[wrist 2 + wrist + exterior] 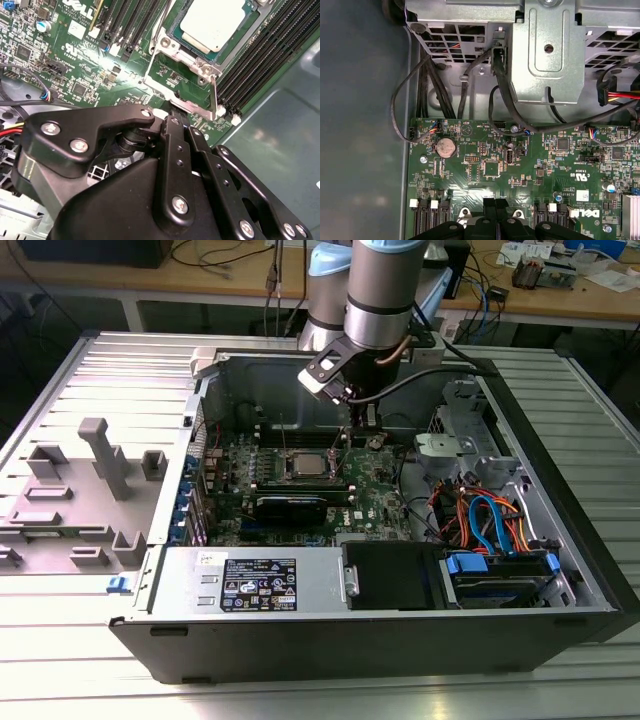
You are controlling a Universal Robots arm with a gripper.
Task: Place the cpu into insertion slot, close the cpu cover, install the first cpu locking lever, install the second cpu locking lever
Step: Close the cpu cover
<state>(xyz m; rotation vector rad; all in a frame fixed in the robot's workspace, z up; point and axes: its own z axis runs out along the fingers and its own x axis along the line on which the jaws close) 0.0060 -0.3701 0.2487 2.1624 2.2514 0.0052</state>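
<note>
The cpu [212, 22] lies flat in the insertion slot [192, 106] on the green motherboard, its silver top facing up. The cpu cover [165, 47] frames the chip as a silver metal plate. A thin wire lever [214, 95] runs along one side of the socket, close to my gripper. My gripper [172, 116] is shut, its black fingers pressed together, with nothing visible between them, and its tips sit at the socket's edge. In the exterior view the gripper [352, 425] hangs inside the open case, just to the right of the cpu [304, 462]. The shut fingers [490, 210] point down at the board.
Long black memory slots [260, 55] flank the socket. A metal drive cage [545, 50] with black cables and a coin battery [445, 147] lie beyond the gripper. A power supply [250, 585] and orange and blue cables [490, 520] fill the case front. Grey fixtures [100, 460] stand outside the case.
</note>
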